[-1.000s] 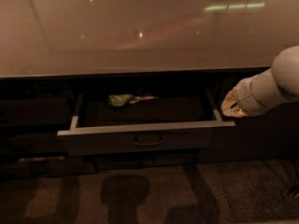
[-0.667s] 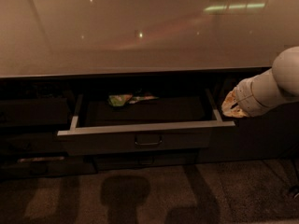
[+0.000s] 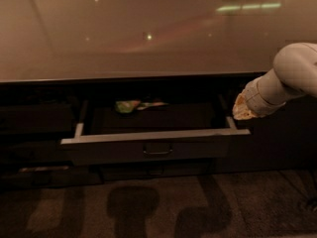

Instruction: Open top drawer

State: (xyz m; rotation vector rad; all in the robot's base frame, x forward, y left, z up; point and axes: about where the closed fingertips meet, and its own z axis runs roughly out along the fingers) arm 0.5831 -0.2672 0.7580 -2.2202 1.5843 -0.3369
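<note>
The top drawer (image 3: 153,150) stands pulled out from under the counter, its dark front carrying a small loop handle (image 3: 157,150) at the middle and its pale rim facing up. A green packet (image 3: 128,105) lies at the back of the drawer's dark floor. My gripper (image 3: 241,109) hangs at the end of the pale arm (image 3: 292,76), just above the drawer's right front corner and apart from the handle.
A wide glossy counter top (image 3: 148,33) spans the view above the drawer. Dark cabinet fronts (image 3: 34,120) flank the drawer on both sides. Below lies dark carpet (image 3: 158,207) with shadows on it.
</note>
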